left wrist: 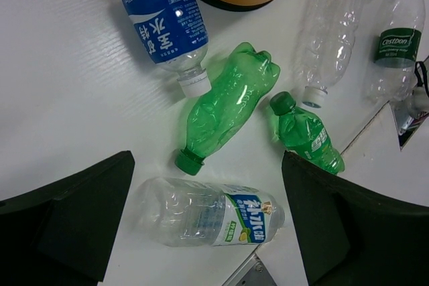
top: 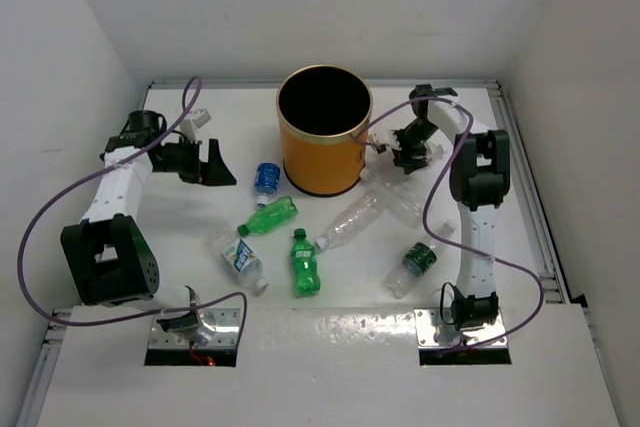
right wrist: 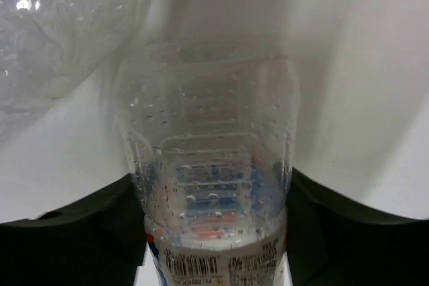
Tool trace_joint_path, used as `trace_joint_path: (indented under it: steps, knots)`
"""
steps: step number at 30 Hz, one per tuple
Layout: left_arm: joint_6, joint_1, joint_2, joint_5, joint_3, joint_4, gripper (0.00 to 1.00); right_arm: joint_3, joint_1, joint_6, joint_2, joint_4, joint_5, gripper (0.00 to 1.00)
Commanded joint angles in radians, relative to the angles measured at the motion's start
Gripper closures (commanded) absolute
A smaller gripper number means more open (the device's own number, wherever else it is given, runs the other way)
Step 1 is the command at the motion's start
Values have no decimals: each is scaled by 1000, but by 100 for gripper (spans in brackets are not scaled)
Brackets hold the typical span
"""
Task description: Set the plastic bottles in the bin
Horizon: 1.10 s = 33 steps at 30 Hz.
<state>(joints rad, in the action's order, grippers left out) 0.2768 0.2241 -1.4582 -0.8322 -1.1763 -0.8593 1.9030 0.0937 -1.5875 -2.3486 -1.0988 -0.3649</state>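
A clear bottle [right wrist: 211, 185] is pinched by the right end effector [top: 413, 150] beside the bin [top: 320, 162]. The left end effector [top: 208, 162] is spread.

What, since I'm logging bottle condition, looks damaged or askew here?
The green bottle nearest the blue-labelled bottle is crushed and dented. Nothing is spilled; the bin stands upright.

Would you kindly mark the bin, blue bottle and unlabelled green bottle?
bin [top: 320, 162], top external view, orange wall.
blue bottle [left wrist: 164, 21], left wrist view, blue label.
unlabelled green bottle [left wrist: 231, 102], left wrist view, crumpled body.
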Motion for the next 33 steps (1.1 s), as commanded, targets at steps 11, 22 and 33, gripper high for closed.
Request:
trace_joint_path:
  steps: [11,22,33]
  knots:
    - [18,31,153,-44,-2,-17,1,-220,-163,461,538,215,-227,100]
    - [-14,37,199,31,26,46,4,-47,-6,1964,697,1135,-246,100]
    - [-189,-170,113,503,-16,157,0,98,296,2002,437,1108,-25,92]
